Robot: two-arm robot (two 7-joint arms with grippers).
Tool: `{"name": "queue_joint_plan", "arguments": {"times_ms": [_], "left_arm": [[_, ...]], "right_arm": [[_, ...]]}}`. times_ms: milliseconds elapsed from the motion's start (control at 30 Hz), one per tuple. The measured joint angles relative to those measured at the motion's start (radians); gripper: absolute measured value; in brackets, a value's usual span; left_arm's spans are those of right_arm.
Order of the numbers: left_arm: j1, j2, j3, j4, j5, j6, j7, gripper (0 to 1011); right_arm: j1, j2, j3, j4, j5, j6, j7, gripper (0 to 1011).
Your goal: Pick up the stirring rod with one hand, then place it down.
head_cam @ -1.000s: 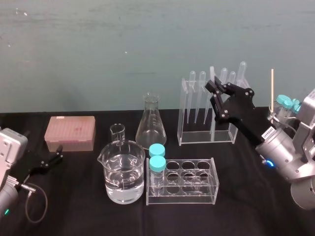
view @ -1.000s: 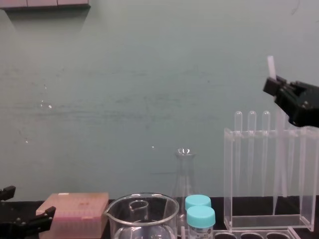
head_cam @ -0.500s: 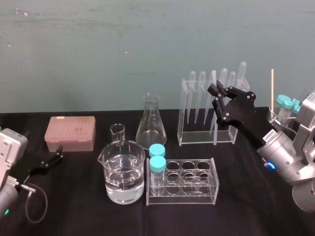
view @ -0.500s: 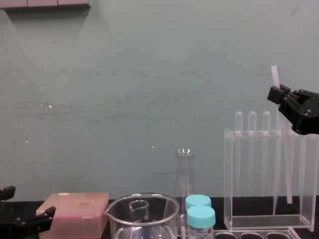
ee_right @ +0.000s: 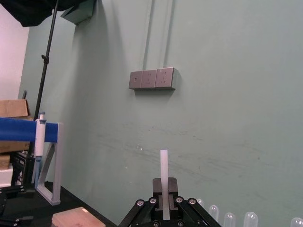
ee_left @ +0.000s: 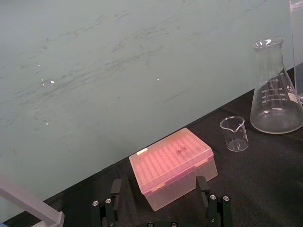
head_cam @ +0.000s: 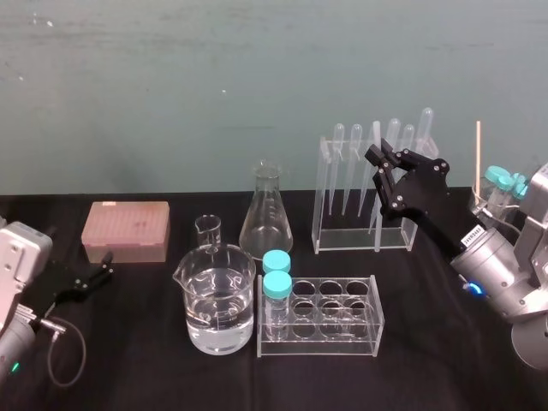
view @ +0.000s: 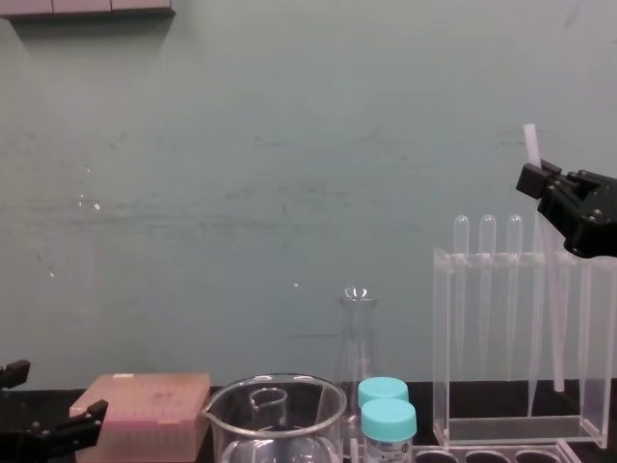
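The stirring rod is a thin translucent-white stick, nearly upright and slightly tilted. My right gripper is shut on it near its top. In the right wrist view the rod rises between the right gripper's fingers. Its lower end hangs in front of the clear rack and the bulb-topped pipettes. The head view shows the right gripper at the rack's right half. My left gripper rests open low at the table's left, in front of the pink box.
On the black table stand a pink tip box, a small beaker, a conical flask, a water-filled beaker and a tube rack with two blue-capped vials. A wooden stick and capped tubes stand far right.
Over the last second the right gripper came down a little with the rod. It has held still for the last half second. The left arm stayed put.
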Motion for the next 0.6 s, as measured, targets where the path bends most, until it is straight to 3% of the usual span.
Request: {"name": "queue_joint_plan", "arguments": {"times_ms": [600], "left_arm": [[0.000,0.000,0.000,0.000,0.000,0.000,0.000,1000]], "right_arm": [[0.001,0.000,-0.001,-0.001,0.001,-0.001,0.001,64]]}}
